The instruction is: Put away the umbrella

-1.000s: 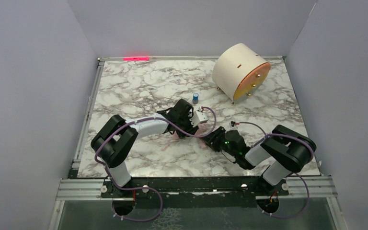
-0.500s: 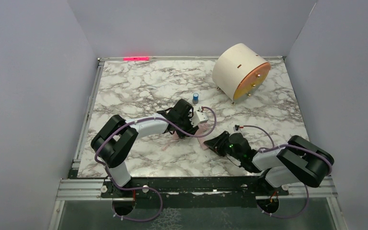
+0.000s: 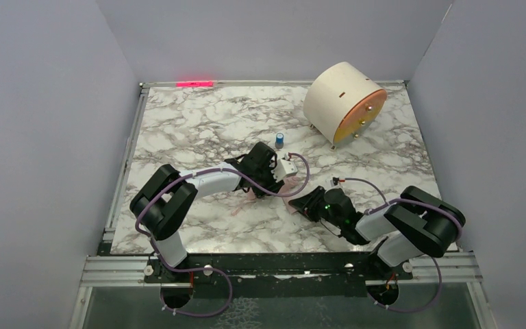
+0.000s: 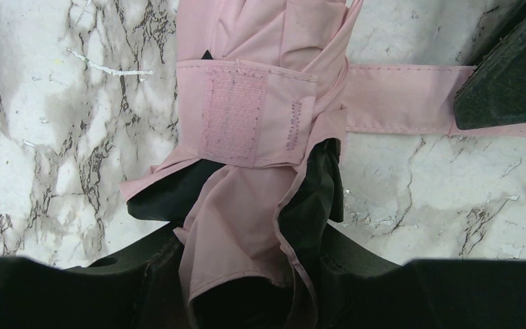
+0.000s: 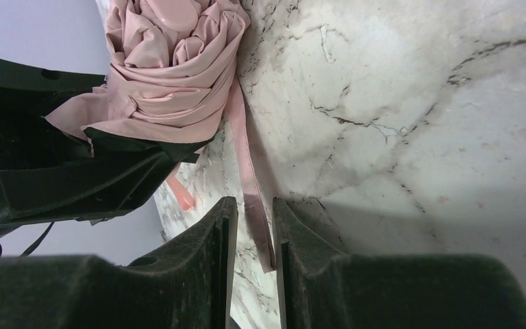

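Observation:
The pale pink umbrella [image 4: 246, 103] lies folded on the marble table, its Velcro band wrapped round the bundle. My left gripper [image 4: 253, 240] is shut on its fabric at the near end. In the top view the left gripper [image 3: 272, 185] hides most of the umbrella [image 3: 246, 199]. The long pink strap [image 4: 397, 106] runs out to the right, under a finger of my right gripper [image 4: 514, 75]. In the right wrist view the strap's end [image 5: 250, 178] lies between my right gripper's fingers [image 5: 250, 212]. They stand a narrow gap apart and do not pinch it. The bundle [image 5: 171, 68] lies beyond.
The cream drum with an orange face [image 3: 344, 103] stands on small feet at the back right. A small blue object [image 3: 280, 140] stands just behind the left gripper. Grey walls enclose the table on three sides.
The right arm's elbow swung out to the right and low, then came part way back. Its gripper stayed low by the strap. The left arm and the umbrella have not moved.

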`<act>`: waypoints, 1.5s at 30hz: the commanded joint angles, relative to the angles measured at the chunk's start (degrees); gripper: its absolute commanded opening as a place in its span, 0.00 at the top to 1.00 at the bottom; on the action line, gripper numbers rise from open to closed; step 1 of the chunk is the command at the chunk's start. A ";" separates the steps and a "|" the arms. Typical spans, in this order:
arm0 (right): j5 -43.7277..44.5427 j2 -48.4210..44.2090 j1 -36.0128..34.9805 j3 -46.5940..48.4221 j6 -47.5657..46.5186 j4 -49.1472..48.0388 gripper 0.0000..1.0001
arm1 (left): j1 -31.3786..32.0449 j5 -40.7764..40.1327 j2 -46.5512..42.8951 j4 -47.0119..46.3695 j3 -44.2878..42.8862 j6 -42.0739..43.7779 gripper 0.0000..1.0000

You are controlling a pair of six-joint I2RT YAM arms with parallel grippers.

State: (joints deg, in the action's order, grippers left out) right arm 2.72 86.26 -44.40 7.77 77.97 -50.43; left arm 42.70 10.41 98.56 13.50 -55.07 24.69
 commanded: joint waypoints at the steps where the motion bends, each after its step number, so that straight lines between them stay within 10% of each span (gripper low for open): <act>1: -0.15 0.81 0.08 -0.10 -1.11 2.85 0.69 | -0.05 -7.01 5.69 9.18 4.09 1.43 1.00; 29: -2.40 -6.61 0.07 -1.51 -3.35 7.93 0.69 | -0.06 -7.21 6.20 9.18 4.09 1.37 1.00; 45: -4.50 -6.62 0.05 0.22 -4.33 1.77 1.00 | 0.34 -8.76 5.87 7.82 5.02 1.07 1.00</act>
State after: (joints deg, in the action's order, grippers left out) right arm -0.78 81.19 -44.40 7.51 74.08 -45.17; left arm 42.96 9.80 98.85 13.47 -55.00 24.67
